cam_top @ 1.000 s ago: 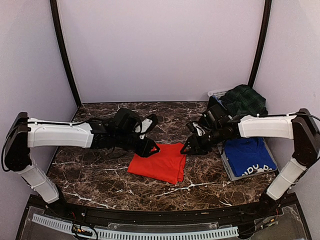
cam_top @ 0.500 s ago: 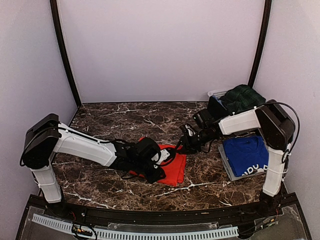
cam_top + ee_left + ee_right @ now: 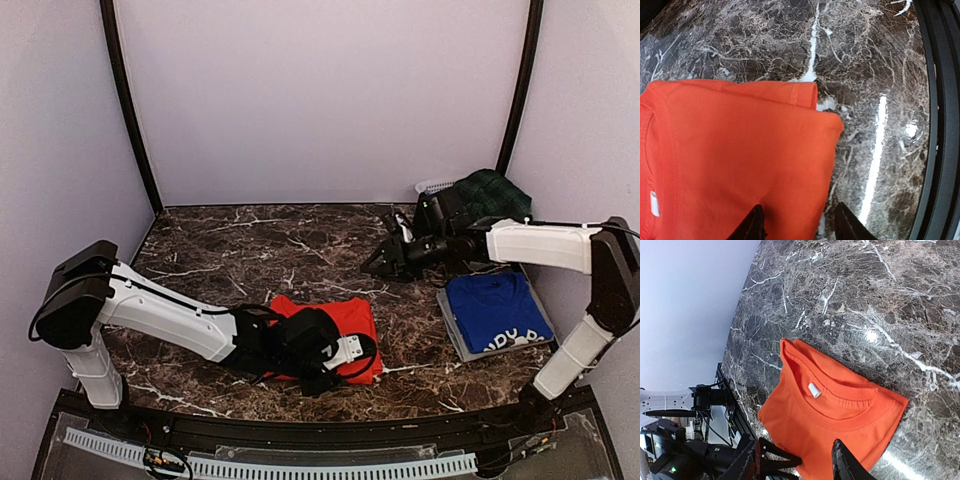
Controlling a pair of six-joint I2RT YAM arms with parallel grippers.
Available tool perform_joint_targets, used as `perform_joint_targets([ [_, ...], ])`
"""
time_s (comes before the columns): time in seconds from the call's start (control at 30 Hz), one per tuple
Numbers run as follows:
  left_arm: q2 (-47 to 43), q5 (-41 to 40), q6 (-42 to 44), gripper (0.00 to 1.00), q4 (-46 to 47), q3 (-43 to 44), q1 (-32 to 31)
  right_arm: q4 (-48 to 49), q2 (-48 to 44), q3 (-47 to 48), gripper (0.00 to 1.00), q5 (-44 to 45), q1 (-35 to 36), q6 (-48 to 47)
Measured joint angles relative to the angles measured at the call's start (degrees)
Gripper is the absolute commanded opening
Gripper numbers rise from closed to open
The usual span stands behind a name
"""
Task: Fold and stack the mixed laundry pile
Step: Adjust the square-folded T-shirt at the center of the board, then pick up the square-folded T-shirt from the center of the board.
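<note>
The red-orange T-shirt (image 3: 335, 312) lies folded on the marble near the front edge, collar and label up (image 3: 814, 389). My left gripper (image 3: 362, 358) is low at its near right corner. Its fingers stand apart, one over the cloth (image 3: 752, 227) and one over bare marble, holding nothing. My right gripper (image 3: 380, 265) hangs open and empty above the table, behind the shirt and clear of it. A royal blue printed T-shirt (image 3: 492, 305) lies folded on the grey tray (image 3: 452, 340) at the right. The dark green tartan skirt (image 3: 490, 197) is heaped in the back right corner.
A white slotted basket (image 3: 432, 186) stands under the tartan heap in the back right corner. The dark marble table (image 3: 230, 250) ends at a black rail (image 3: 940, 125) close to the shirt's near side. Pale walls close in the back and both sides.
The left arm swept from the shirt's far left corner over to its near side, leaving the shirt a little nearer the front edge. The right gripper drew back and up.
</note>
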Motion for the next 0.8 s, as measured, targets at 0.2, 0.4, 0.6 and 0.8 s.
perform_joint_targets([
  [0.2, 0.02, -2.71, 4.96, 0.50, -0.09, 2.91, -0.76, -0.20, -5.79, -8.66, 0.46, 0.61, -0.28, 1.57],
  [0.4, 0.79, -4.39, 7.54, 0.45, 1.64, 4.74, -4.42, -0.52, -6.54, -18.23, 0.51, 0.44, -0.28, 4.98],
  [0.6, 5.95, -4.42, 8.79, 0.36, 2.64, 6.27, -4.85, 0.94, -9.38, -21.31, 0.54, 0.11, -0.28, 7.69],
  [0.8, 9.99, -4.72, 9.35, 0.18, 3.87, 7.67, -4.70, 3.69, -10.08, -25.09, 0.56, -1.33, -0.28, 11.15],
])
